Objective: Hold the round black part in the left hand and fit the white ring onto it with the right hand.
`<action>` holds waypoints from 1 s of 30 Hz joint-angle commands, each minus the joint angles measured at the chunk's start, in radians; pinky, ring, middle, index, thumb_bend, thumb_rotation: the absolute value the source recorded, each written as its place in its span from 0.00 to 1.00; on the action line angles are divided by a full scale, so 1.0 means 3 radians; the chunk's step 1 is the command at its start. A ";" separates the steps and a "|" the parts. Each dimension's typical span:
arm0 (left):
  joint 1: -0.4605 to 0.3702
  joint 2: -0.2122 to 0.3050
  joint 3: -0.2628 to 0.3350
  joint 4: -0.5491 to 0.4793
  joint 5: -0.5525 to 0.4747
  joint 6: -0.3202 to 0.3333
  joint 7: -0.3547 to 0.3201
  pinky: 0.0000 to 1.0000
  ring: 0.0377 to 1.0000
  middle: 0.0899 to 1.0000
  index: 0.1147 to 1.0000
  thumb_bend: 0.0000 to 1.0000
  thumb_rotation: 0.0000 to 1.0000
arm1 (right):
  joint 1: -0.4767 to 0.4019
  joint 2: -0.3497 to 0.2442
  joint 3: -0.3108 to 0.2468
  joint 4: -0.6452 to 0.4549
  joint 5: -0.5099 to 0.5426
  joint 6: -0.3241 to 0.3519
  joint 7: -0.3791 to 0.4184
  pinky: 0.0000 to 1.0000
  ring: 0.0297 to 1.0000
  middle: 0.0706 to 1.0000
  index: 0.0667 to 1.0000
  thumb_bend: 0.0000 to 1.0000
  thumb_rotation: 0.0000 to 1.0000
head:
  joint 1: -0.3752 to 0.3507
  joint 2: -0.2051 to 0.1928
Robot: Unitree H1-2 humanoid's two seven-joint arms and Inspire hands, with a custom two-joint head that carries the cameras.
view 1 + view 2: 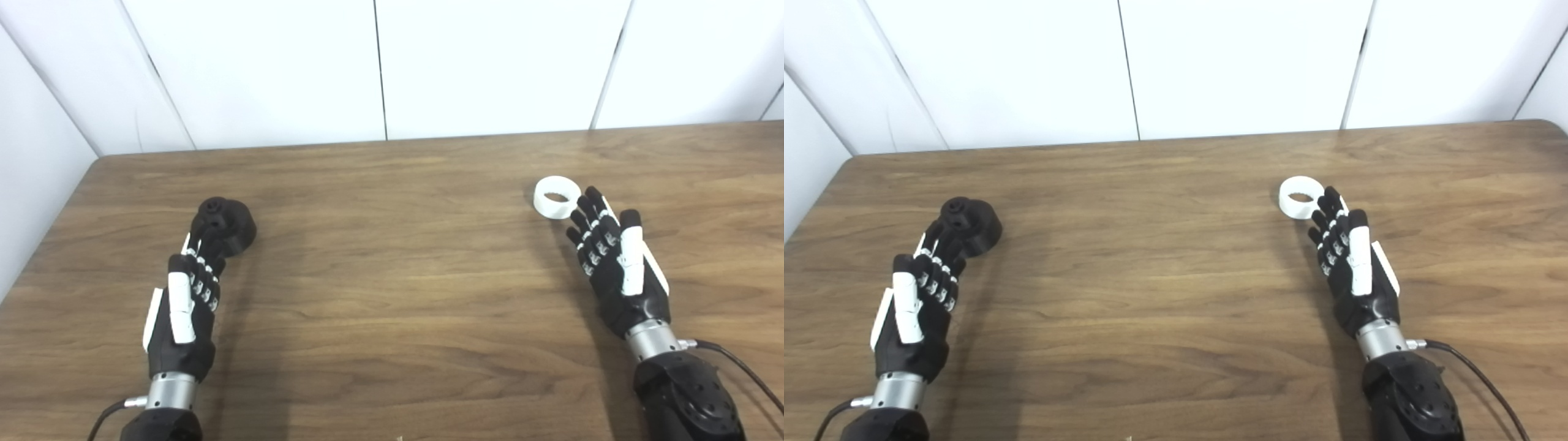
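The round black part [224, 225] sits on the wooden table [392, 275] at the left. My left hand [187, 300] is open, its fingertips at the part's near edge, not holding it. The white ring [556, 197] lies flat on the table at the right. My right hand [612, 263] is open and empty, its fingertips just beside the ring's near right edge. The same layout shows in the right eye view, with the black part [969, 225], the ring [1300, 197], the left hand [915, 300] and the right hand [1350, 263].
White wall panels [380, 67] stand behind the table's far edge and along its left side. A black cable [741, 367] runs from my right wrist off the right side.
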State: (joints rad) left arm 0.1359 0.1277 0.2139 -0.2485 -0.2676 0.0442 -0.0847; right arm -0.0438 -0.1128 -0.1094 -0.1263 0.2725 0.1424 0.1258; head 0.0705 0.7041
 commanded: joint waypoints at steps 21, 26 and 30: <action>-0.0069 0.0350 -0.0022 -0.0230 0.1266 0.0161 0.0328 1.00 1.00 1.00 0.98 0.69 0.85 | -0.0124 -0.0026 -0.0046 -0.0049 0.0065 -0.0114 0.0038 1.00 1.00 1.00 0.99 0.66 1.00 | 0.0131 -0.0016; -0.0185 0.0607 -0.0019 -0.0281 0.1816 0.0404 0.0346 1.00 1.00 1.00 0.98 0.66 0.83 | -0.0123 -0.0061 -0.0082 -0.0026 0.0082 -0.0093 0.0035 1.00 1.00 1.00 0.99 0.65 1.00 | 0.0231 0.0003; -0.0362 0.0827 -0.0036 -0.0133 0.2046 0.0479 0.0348 1.00 1.00 1.00 0.95 0.71 0.60 | -0.0133 -0.0092 -0.0091 -0.0009 0.0089 -0.0072 0.0042 1.00 1.00 1.00 0.98 0.65 1.00 | 0.0295 0.0024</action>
State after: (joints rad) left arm 0.0795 0.3357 0.2007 -0.2925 0.3074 0.1898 0.0081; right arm -0.0491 -0.1300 -0.1311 -0.1114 0.2859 0.1444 0.1255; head 0.1580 0.7102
